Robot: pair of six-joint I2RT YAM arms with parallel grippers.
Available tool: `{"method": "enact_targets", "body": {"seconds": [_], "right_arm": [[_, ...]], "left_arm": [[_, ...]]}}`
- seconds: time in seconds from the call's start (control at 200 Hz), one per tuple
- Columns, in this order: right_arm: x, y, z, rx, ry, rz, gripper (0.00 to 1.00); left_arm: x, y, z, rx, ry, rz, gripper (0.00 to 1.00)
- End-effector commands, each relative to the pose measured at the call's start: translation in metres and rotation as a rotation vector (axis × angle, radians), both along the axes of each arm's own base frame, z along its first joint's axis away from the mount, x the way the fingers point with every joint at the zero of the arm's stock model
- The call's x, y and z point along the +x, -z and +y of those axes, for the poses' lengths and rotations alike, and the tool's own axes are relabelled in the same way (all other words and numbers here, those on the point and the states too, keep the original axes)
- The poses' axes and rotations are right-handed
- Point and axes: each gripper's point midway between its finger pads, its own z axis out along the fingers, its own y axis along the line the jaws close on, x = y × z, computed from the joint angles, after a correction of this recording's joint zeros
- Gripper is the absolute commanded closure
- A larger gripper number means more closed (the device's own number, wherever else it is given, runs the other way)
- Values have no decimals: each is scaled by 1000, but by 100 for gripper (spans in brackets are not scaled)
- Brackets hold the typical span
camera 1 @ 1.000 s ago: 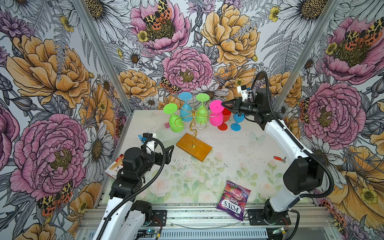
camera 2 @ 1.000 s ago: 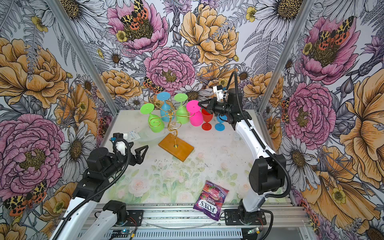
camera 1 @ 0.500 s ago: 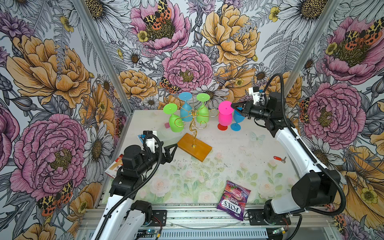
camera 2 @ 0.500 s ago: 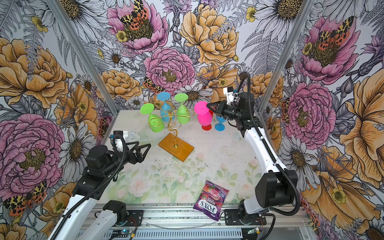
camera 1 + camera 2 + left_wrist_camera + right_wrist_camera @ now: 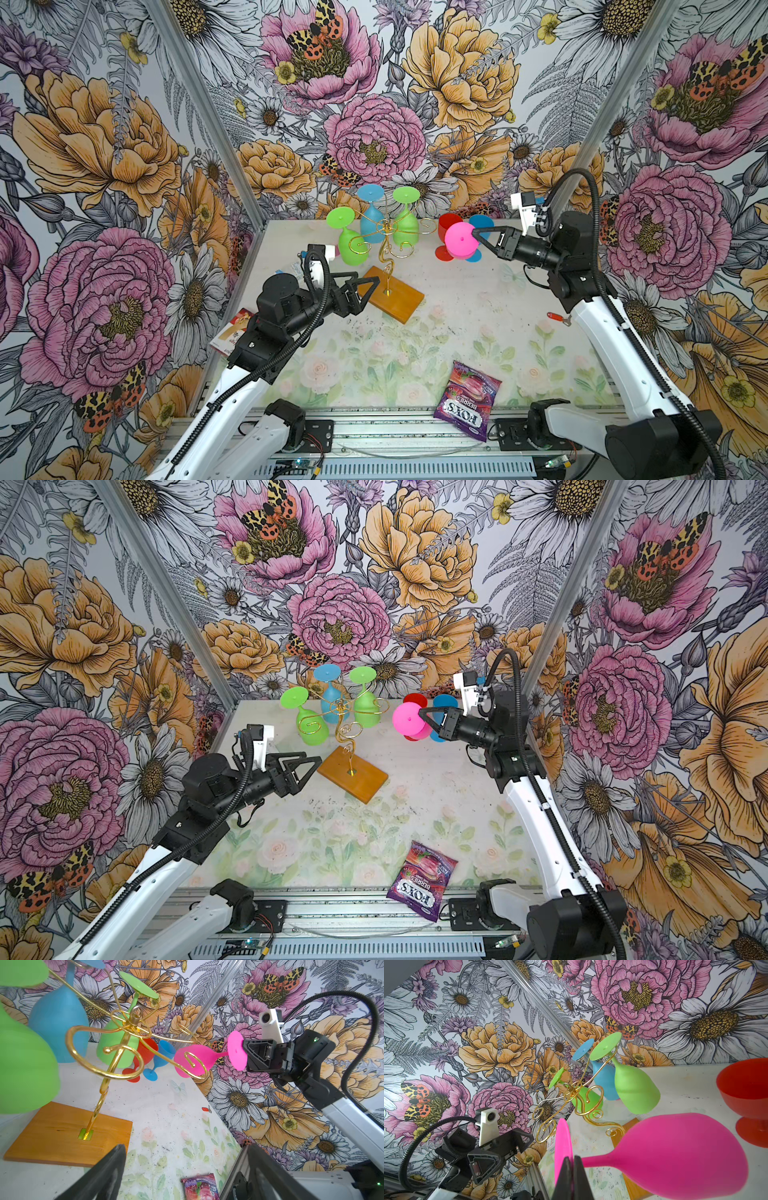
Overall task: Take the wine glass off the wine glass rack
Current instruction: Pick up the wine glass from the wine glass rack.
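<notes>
The pink wine glass [image 5: 460,245] [image 5: 409,725] hangs in the air on its side, right of the wine glass rack [image 5: 388,249] and free of its gold arms. My right gripper [image 5: 478,237] [image 5: 573,1159] is shut on the rim of the glass's round foot. In the left wrist view the pink wine glass [image 5: 193,1060] shows behind a scroll of the rack [image 5: 124,1028]. Two green glasses [image 5: 352,249] and a blue one [image 5: 371,220] hang upside down on the rack. My left gripper [image 5: 368,279] [image 5: 185,1159] stands open and empty by the left corner of the wooden base [image 5: 399,299].
A red glass [image 5: 446,226] and a blue glass [image 5: 480,220] stand upright on the table behind the pink one. A purple candy bag [image 5: 467,399] lies near the front edge. A small red item [image 5: 555,317] lies at the right, a packet [image 5: 232,332] at the left edge.
My right gripper has drawn the pink glass rightward off the rack and tipped it sideways. My left arm has reached forward toward the wooden base, its jaws slightly narrower.
</notes>
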Motion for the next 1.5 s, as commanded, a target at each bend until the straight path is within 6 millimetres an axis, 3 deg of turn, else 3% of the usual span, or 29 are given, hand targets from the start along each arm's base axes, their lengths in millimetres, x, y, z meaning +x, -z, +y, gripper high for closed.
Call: {"method": "enact_targets", "body": {"seconds": [0.0, 0.38, 0.505, 0.856, 1.011, 1.211, 1.496], "right_arm": [[-18, -1, 2, -59, -22, -88, 100], [-67, 8, 30, -101, -188, -137, 100], [-75, 10, 32, -102, -211, -144, 100], [-77, 14, 35, -103, -233, -140, 100], [-76, 14, 36, -107, -232, -145, 100], [-73, 16, 36, -111, -226, -137, 100], [-67, 18, 34, -123, -194, -140, 100]], "left_arm": [[-2, -27, -21, -64, 74, -15, 10], [8, -28, -78, -49, 181, -13, 17], [8, -27, -93, -53, 227, -4, 21], [10, -19, -132, -68, 351, 57, 37], [6, -20, -145, -84, 414, 77, 49], [-1, -31, -153, -166, 488, 75, 54], [-9, -25, -157, -166, 544, 109, 66]]}}
